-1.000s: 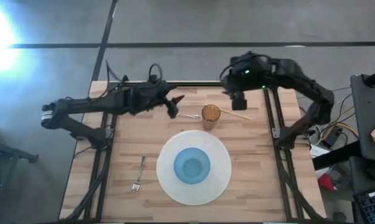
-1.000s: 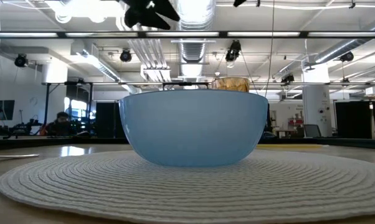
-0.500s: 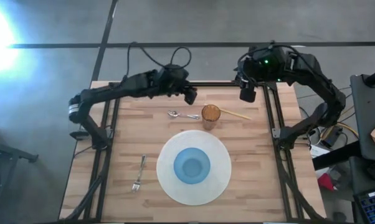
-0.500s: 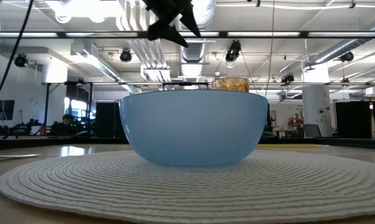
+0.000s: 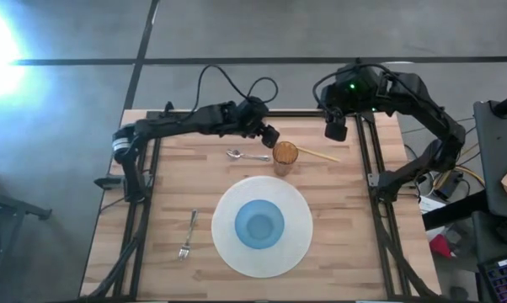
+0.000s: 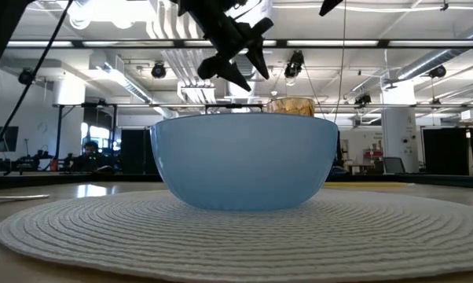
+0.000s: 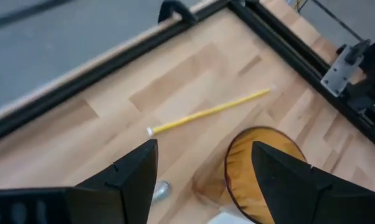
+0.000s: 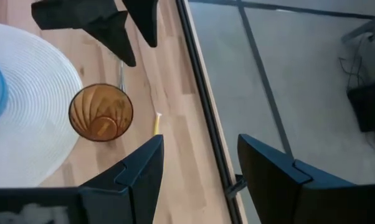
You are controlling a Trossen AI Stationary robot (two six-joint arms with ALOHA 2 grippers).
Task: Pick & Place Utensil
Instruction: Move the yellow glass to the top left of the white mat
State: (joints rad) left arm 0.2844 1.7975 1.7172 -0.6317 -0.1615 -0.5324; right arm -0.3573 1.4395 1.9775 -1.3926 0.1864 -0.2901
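A silver spoon (image 5: pixel 245 156) lies flat on the wood near the far edge, left of an amber cup (image 5: pixel 285 153) that stands upright. A thin yellow stick (image 5: pixel 319 154) lies just right of the cup. A fork (image 5: pixel 188 234) lies on the near left of the table. My left gripper (image 5: pixel 272 135) hovers open above the wood just far-left of the cup; its wrist view shows the stick (image 7: pixel 206 112) and cup (image 7: pixel 262 168) ahead. My right gripper (image 5: pixel 336 128) hangs open at the far right, above the stick's end.
A blue bowl (image 5: pixel 259 225) sits in the middle of a round white woven placemat (image 5: pixel 296 252), filling the low view (image 6: pixel 244 161). Black frame rails run along the table's left, right and far edges (image 5: pixel 365 160). Bare wood shows on the near left and right.
My left gripper has swung from above the spoon toward the table's right along the far edge, ending beside the amber cup, and has dropped lower in the low view. My right gripper has shifted slightly toward the far right corner. The spoon, cup and stick lie as before.
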